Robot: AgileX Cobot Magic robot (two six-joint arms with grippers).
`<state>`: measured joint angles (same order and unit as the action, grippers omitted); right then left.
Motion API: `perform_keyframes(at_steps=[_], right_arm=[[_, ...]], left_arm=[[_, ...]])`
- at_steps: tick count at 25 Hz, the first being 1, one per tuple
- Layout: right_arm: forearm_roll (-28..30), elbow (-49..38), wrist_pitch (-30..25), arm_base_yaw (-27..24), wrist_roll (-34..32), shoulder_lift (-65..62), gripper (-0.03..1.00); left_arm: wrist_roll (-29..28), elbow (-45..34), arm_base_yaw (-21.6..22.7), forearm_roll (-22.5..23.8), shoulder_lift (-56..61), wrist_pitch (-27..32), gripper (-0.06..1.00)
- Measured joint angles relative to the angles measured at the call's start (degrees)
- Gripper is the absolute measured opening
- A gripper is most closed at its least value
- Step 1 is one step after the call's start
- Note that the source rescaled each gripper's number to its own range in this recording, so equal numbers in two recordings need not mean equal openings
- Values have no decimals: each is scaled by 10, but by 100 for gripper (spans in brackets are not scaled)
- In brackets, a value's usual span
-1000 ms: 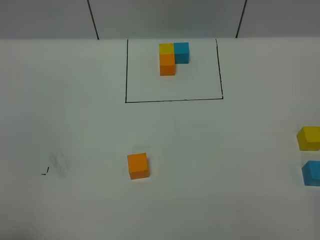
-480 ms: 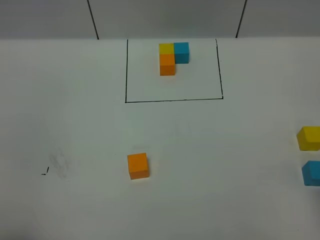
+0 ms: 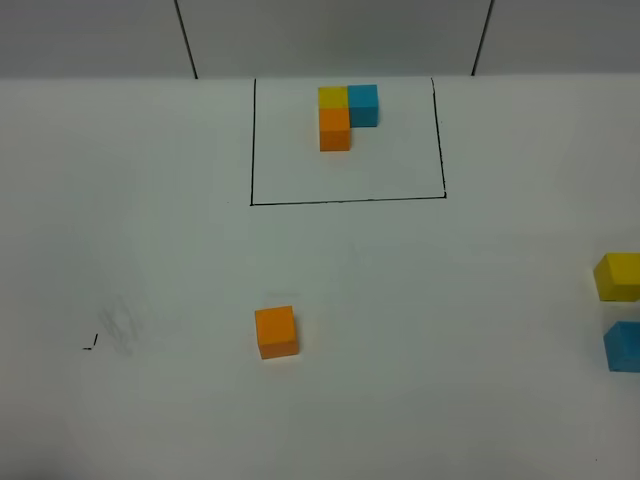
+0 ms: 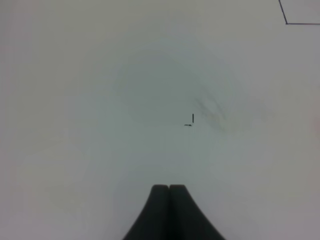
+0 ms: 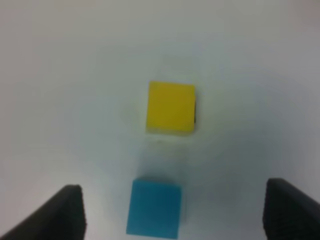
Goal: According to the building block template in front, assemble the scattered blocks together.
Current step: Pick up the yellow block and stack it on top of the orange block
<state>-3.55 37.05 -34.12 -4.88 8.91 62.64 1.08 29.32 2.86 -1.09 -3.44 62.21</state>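
Observation:
The building block template sits inside a thin black rectangle at the back: yellow corner, blue to its right, orange toward the front. A loose orange block lies front of centre. At the right edge lie the loose yellow block and blue block. In the right wrist view the yellow block and blue block lie below my open right gripper, the blue one between its spread fingers. My left gripper is shut with nothing in it, over bare table. Neither gripper shows in the exterior view.
A small black mark is drawn on the white table at the front left, also visible as a small mark ahead of my left gripper. A corner of the black rectangle shows in the left wrist view.

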Motion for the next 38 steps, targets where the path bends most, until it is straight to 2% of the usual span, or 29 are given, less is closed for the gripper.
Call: perform_keyframes(at_steps=[8,19,30,38], right_arm=[[-22,0,75,0,0,116,97],[-22,1,191,0,19,237,96],[3,1,269,0,21,305,96],[10,2,298,0,21,362,96]], left_arm=[[0,0,0,0,0,0,0],[0,0,0,0,0,0,0],[0,0,0,0,0,0,0],[0,0,0,0,0,0,0]])
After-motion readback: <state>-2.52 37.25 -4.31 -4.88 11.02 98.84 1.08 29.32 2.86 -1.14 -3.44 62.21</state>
